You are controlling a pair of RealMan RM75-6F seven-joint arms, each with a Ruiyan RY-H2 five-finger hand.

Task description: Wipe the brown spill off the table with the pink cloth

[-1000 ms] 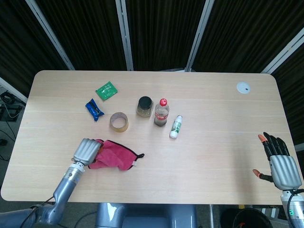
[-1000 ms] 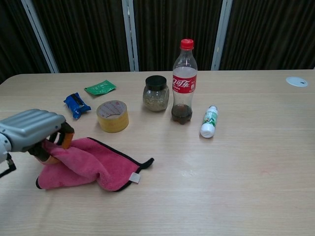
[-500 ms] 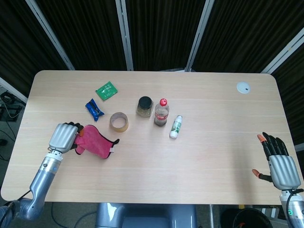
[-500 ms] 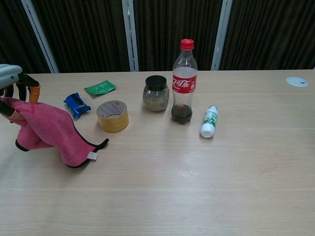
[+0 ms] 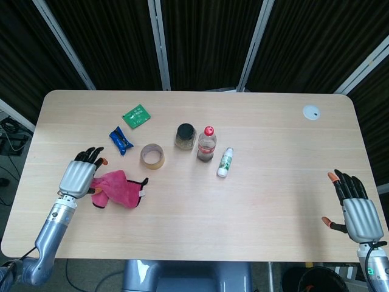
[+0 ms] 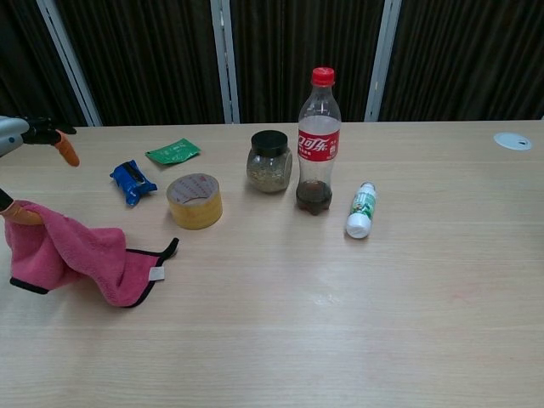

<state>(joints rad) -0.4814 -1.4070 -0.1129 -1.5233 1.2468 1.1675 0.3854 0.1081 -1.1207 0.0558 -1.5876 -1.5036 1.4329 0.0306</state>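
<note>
The pink cloth (image 5: 117, 188) (image 6: 81, 257) lies crumpled on the table near the front left. My left hand (image 5: 79, 176) is at the cloth's left edge with its fingers (image 6: 53, 138) spread and lifted. Its thumb (image 6: 20, 214) touches the cloth's top fold. The hand does not grip the cloth. Far off at the front right corner, my right hand (image 5: 360, 213) hovers with its fingers apart and nothing in it; it does not show in the chest view. No brown spill shows on the wood in either view.
Behind the cloth stand a yellow tape roll (image 6: 195, 201), a dark-lidded jar (image 6: 269, 161), a cola bottle (image 6: 318, 140) and a small white bottle (image 6: 360, 210) lying down. A blue packet (image 6: 133, 183) and a green sachet (image 6: 173, 151) lie further back left. A white disc (image 5: 311, 112) sits back right.
My left hand dragged the cloth left across the table, then opened its fingers and let the cloth settle. The right hand barely moved.
</note>
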